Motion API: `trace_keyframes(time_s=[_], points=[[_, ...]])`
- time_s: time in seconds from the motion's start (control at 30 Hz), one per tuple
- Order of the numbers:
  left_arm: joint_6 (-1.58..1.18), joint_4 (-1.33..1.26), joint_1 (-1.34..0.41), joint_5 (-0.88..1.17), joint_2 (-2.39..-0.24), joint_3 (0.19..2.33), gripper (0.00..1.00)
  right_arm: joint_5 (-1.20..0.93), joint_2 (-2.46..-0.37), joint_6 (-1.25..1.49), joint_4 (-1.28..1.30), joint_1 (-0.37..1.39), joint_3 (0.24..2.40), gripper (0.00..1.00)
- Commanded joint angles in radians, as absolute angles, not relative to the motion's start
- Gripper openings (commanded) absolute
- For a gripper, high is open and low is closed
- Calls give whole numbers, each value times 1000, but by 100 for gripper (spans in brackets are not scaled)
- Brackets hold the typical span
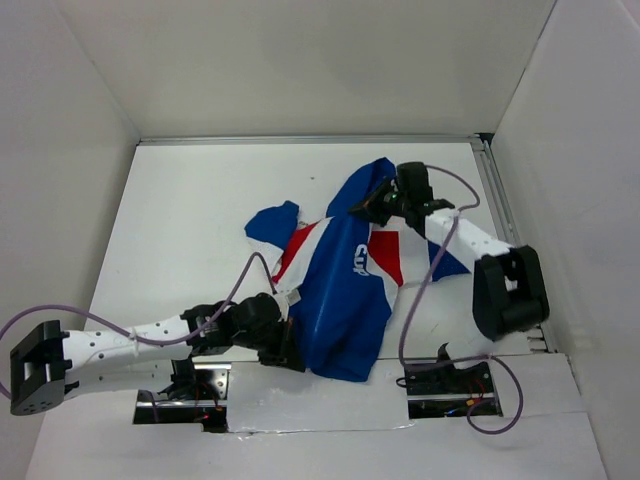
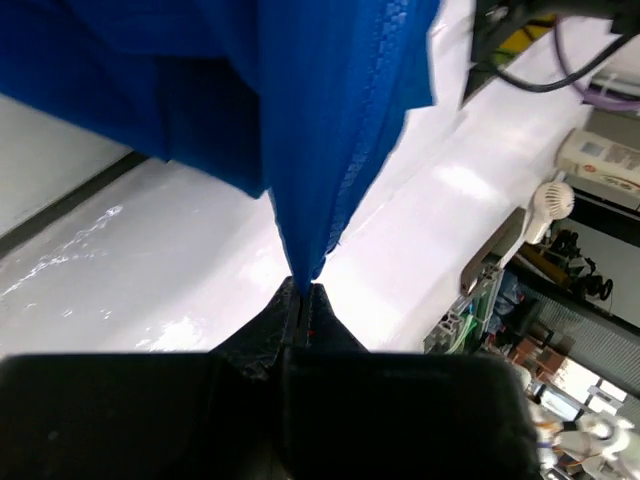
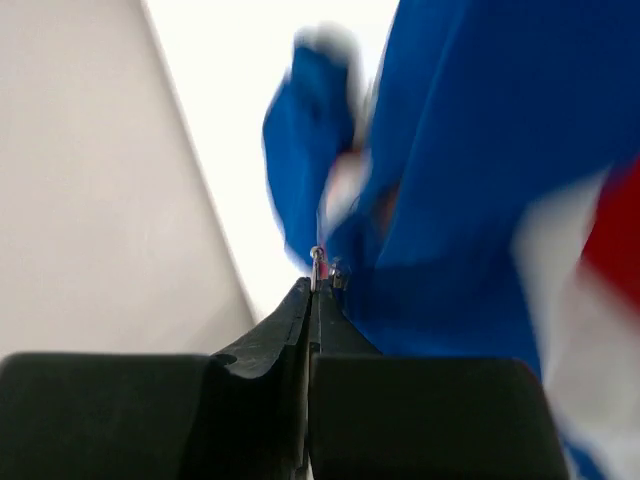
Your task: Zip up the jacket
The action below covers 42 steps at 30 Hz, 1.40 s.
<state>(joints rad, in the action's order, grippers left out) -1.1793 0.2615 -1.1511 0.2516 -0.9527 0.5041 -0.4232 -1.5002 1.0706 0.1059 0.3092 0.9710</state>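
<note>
The jacket (image 1: 345, 290) is royal blue with red and white panels and is stretched over the table from near left to far right. Its bottom hem corner is pinched in my left gripper (image 1: 285, 348), which is shut on the blue fabric (image 2: 320, 190) at the foot of the zipper teeth. At the jacket's upper end my right gripper (image 1: 372, 205) is shut on the small metal zipper pull (image 3: 317, 262). Behind that pull the jacket (image 3: 470, 200) looks blurred.
White walls stand close on the left, back and right of the white table (image 1: 200, 200). A metal rail (image 1: 500, 200) runs along the right edge. Cables loop from both arms, and two mounting openings (image 1: 450, 385) lie at the near edge.
</note>
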Motion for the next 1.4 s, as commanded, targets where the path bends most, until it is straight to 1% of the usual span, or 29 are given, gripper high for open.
trace_keyframes(time_s=[0.0,0.03,0.07,0.13,0.17,0.2,0.23,0.27,0.3,0.33,0.37,0.4,0.43,0.5,0.53,0.6,0.67,0.77,0.8,0.83,0.87,0.9,0.93,0.97,1.0,1.03,1.1,1.2,1.37], points=[[-1209,284,-1177,370,-979,479,0,-239,-1666,977,-83,203,1221,0],[-1206,276,-1177,374,-992,477,0,-229,-1711,967,-81,168,1277,0],[-1206,264,-1178,373,-1018,471,0,-219,-1798,931,-72,149,1399,0],[-1207,253,-1181,367,-1060,468,0,-222,-1870,884,-54,118,1506,0],[-1209,249,-1181,364,-1072,469,0,-225,-1905,867,-25,109,1614,0],[-1207,259,-1183,362,-1084,485,0,-268,-1969,847,-6,106,1676,0],[-1209,274,-1183,342,-1104,498,0,-322,-2032,797,67,97,1792,0],[-1207,311,-1183,324,-1112,532,1,-369,-2052,769,86,98,1839,0],[-1210,331,-1183,305,-1120,552,11,-430,-2068,735,107,104,1879,9],[-1206,348,-1183,290,-1124,570,45,-439,-2077,709,130,112,1911,26],[-1203,360,-1180,252,-1121,586,61,-436,-2079,686,184,123,1961,43],[-1207,412,-1180,229,-1117,624,75,-457,-2072,643,208,127,1977,85],[-1200,432,-1181,207,-1100,644,99,-468,-2059,637,224,129,1971,99],[-1212,527,-1180,123,-1057,710,99,-474,-1985,618,236,130,1936,100],[-1235,569,-1180,54,-1039,756,99,-477,-1909,605,226,127,1877,100],[-1249,696,-1180,6,-984,797,99,-465,-1827,574,236,123,1815,100],[-1282,773,-1167,-75,-950,859,99,-408,-1696,560,267,108,1720,100],[-1315,899,-1132,-127,-899,934,99,-329,-1498,523,307,81,1557,100],[-1315,944,-1087,-162,-881,949,99,-301,-1441,506,314,66,1454,100],[-1298,956,-1048,-172,-873,977,99,-223,-1319,503,327,54,1401,100],[-1263,953,-949,-163,-859,989,99,-183,-1255,502,333,48,1352,100],[-1180,922,-889,-147,-854,1003,99,-143,-1135,503,359,31,1257,100],[-1119,889,-823,-118,-853,1021,99,-52,-1077,506,380,28,1214,100],[-1065,855,-701,-85,-856,1028,99,-4,-1024,511,402,23,1178,100],[-998,813,-639,-10,-865,1041,99,52,-927,521,446,17,1114,100],[-961,795,-511,35,-873,1048,99,124,-884,523,471,12,1088,100],[-878,776,-351,180,-911,1063,99,176,-766,528,524,8,1026,100],[-821,753,-264,262,-934,1042,99,228,-669,529,551,8,971,100],[-787,690,-218,295,-891,997,99,256,-649,558,586,8,982,100]])
